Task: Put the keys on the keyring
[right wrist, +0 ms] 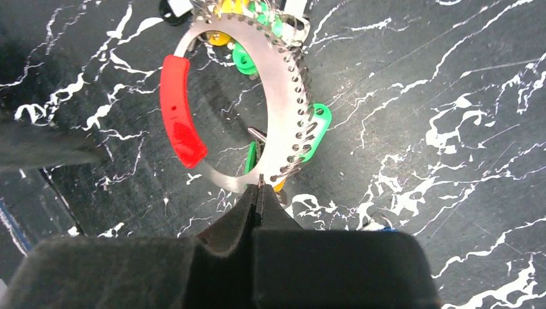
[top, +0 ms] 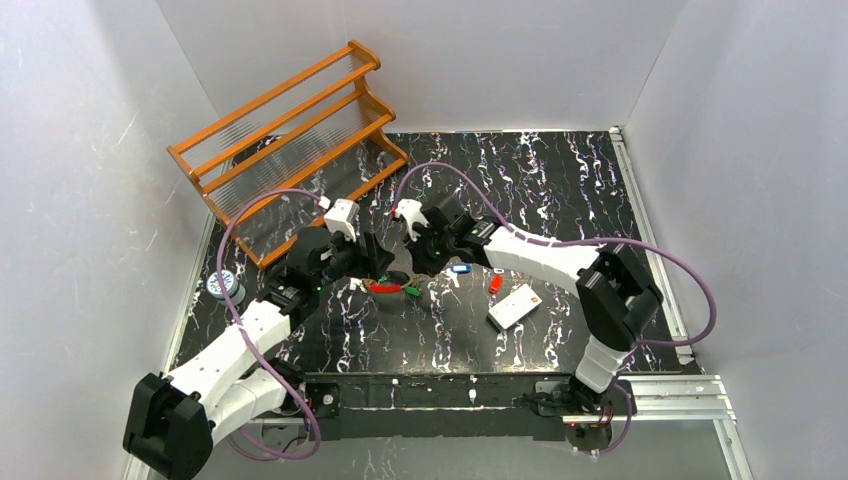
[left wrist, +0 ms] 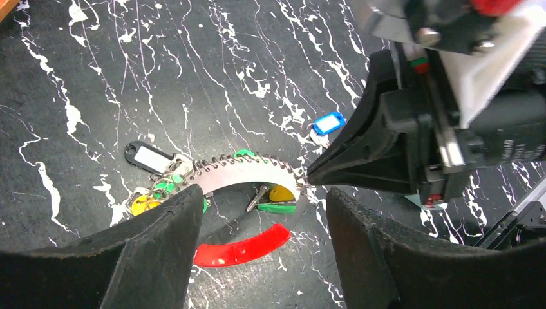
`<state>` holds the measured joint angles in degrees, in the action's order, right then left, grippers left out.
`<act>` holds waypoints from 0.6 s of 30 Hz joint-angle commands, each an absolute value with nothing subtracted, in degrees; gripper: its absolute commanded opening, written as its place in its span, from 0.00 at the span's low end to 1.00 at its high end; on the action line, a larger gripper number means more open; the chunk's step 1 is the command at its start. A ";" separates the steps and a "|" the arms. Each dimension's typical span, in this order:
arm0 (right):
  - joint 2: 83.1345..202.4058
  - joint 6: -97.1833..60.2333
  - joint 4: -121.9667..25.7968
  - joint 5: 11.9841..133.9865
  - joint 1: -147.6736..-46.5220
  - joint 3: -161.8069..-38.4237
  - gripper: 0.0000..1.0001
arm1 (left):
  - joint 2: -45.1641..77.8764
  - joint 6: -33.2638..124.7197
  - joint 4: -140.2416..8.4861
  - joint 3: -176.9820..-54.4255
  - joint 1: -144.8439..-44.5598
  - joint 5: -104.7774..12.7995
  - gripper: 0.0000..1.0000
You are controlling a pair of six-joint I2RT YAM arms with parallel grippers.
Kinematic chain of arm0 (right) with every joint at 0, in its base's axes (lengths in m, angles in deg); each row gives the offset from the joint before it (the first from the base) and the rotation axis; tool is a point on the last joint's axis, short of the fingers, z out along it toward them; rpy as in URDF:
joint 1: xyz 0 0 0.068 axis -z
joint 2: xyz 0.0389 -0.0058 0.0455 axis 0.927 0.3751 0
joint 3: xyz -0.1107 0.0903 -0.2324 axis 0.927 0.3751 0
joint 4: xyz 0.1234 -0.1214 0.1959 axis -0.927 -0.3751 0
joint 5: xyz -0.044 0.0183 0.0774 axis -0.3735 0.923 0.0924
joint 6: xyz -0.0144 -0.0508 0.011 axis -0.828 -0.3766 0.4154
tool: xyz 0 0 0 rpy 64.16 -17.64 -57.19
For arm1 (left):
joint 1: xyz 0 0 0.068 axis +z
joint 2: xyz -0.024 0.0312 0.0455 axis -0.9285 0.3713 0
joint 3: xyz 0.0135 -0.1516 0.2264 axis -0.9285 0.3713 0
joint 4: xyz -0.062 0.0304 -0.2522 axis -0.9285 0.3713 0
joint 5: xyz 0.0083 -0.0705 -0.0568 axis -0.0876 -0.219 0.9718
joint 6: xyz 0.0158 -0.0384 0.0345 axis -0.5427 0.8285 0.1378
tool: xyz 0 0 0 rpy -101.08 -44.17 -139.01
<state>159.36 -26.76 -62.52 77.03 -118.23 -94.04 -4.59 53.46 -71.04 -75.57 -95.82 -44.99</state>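
Black tabletop (top: 560,190) w/ white marble veins, a rack + small items on it.
Orange wooden rack (top: 290,140) stands at far-left corner, set at an angle. Keyring (right wrist: 283,129) approx. centre: flat silver ring, holes along rim, red segment on one side. Green key (left wrist: 277,207), yellow key (left wrist: 281,192) & black-tagged key (left wrist: 148,156) bunched at it. Blue key (top: 460,268) & red key (top: 495,283) lie loose to its right. White card (top: 513,306) w/ red dot sits near the red key, toward the front. Small round disc (top: 226,287) at left edge.
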 commanded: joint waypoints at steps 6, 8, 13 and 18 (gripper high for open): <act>164.69 -18.20 -63.40 69.30 -115.48 -97.18 0.02 | -3.61 55.02 -70.66 -74.17 -95.80 -45.63 0.68; 164.94 -15.92 -64.07 69.45 -113.81 -97.47 0.10 | -3.27 55.85 -70.74 -73.77 -95.80 -46.20 0.68; 163.15 -13.50 -62.04 74.60 -109.99 -94.38 0.38 | -2.98 57.77 -71.60 -71.86 -95.80 -46.67 0.68; 161.93 -10.65 -58.80 82.38 -106.96 -90.03 0.39 | -2.36 59.99 -73.03 -69.85 -95.80 -46.80 0.68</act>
<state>164.80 -14.33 -62.01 75.13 -108.46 -92.86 -2.82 57.85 -71.48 -71.26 -95.82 -46.13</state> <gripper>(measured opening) 0.392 0.678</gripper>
